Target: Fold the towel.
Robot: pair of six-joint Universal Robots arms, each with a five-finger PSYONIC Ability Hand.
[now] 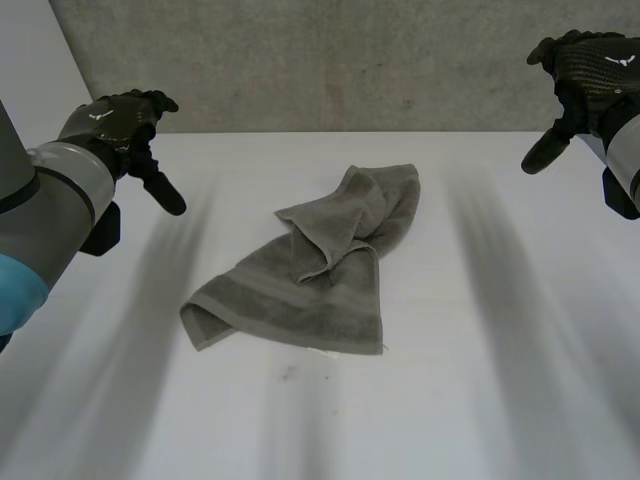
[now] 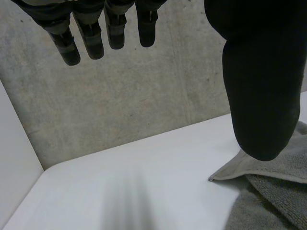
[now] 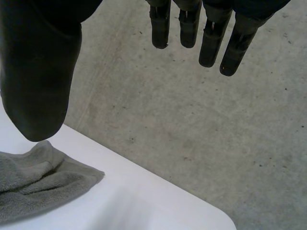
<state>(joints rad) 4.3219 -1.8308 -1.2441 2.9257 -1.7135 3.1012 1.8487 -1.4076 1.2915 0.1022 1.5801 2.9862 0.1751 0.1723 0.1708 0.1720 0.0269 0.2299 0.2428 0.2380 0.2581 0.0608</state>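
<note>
Head view: the grey towel is lying in a loose, crumpled heap at the centre of the frame on the white table. Its wide hemmed end is spreading toward the lower left and a narrower bunched end is reaching toward the upper middle. The left hand is hovering in the upper left of the frame, well apart from the towel, with its thumb pointing down toward the table. The right hand is hanging in the upper right corner, just as far from the cloth, touching nothing. The grey concrete floor is showing beyond the table.

Left wrist view: the fingers are reaching out straight and side by side, with the thumb standing wide apart from them. The hand is open and is gripping nothing. A hemmed corner of the towel is lying flat on the table just beyond the thumb's tip, with no contact between them.

Right wrist view: the fingers are hanging straight and slightly spread. The thumb is held far off from them, so this hand is open too and holding nothing. A rumpled end of the towel is resting on the table past the thumb's tip, clear of it.
</note>
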